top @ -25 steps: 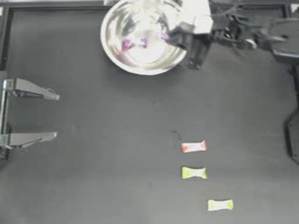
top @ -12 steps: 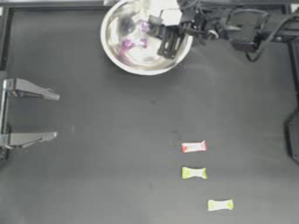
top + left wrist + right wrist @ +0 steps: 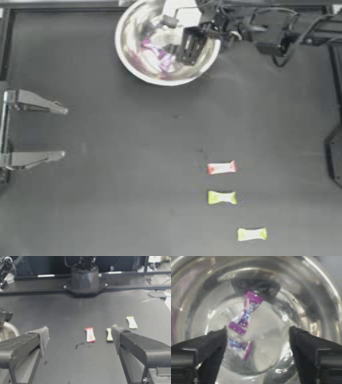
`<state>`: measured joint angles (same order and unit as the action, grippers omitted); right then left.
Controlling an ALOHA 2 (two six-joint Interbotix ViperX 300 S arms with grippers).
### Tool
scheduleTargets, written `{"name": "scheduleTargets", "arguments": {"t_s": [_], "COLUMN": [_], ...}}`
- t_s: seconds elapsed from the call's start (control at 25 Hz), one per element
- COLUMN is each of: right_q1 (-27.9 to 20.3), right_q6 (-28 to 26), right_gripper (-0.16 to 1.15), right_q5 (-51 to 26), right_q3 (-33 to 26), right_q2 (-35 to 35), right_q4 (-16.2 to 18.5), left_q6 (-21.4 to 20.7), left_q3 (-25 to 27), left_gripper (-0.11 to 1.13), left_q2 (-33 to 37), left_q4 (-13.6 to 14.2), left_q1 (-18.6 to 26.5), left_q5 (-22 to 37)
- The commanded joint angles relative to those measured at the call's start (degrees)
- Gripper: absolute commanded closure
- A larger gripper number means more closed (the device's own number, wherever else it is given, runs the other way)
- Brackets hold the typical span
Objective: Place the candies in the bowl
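The bowl (image 3: 143, 70) is being shown at the far edge of the table (image 3: 120, 190), a little left of the middle. The right gripper (image 3: 185, 47) is being held over the bowl's right half, its arm reaching in from the right along the far edge. Its jaws are being kept wide apart, and nothing is being held between them. In the right wrist view, the bowl's (image 3: 311, 301) shiny inside is being seen between the two dark jaws of that gripper (image 3: 257, 338). Two purple candies are lying on the bowl's bottom: one purple candy (image 3: 245, 316) is lying free in the middle, and a second purple candy (image 3: 240, 346) is lying just beside it, near one jaw, though whether they touch cannot be told. From above they are showing only as a purple patch (image 3: 160, 54) inside the bowl.

Three candies are lying on the table, well apart from the bowl, in a loose line right of the middle: the red candy (image 3: 221, 168) nearest the bowl, a yellow candy (image 3: 222, 198) next, and another yellow candy (image 3: 252, 234) near the front edge.

The left gripper (image 3: 63, 132) is being kept parked at the left side, jaws spread wide with nothing between them.
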<state>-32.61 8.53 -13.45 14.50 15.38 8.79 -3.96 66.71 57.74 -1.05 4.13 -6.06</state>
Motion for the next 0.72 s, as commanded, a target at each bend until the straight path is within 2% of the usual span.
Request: {"name": "scheduleTargets", "arguments": {"t_s": [0.04,0.32,0.52,0.72], "right_q1": [1.32,5.19,9.58,14.5], "right_q6": [0.0,0.26,0.35,0.26], "right_gripper": [0.02,0.02,0.02,0.02], "right_q5": [-0.62,-5.8,-10.2,-18.11], "right_q3": [-0.62,2.9,8.0,12.57], "right_q2": [-4.48,-11.16,-18.37,-25.75], "right_q4": [0.0,-0.18,-0.26,-1.93], "left_q6": [0.09,0.09,0.0,0.0], "left_q3": [-0.97,-0.88,-0.97,-1.14], "left_gripper": [-0.01,-0.01,-0.01,-0.01], "left_q2": [-1.14,-1.14,-1.14,-1.14], "left_q4": [-0.18,-0.18,-0.18,-0.18], "left_q1": [0.09,0.09,0.09,0.09], "left_q5": [-0.26,-0.35,-0.35,-0.35]}}
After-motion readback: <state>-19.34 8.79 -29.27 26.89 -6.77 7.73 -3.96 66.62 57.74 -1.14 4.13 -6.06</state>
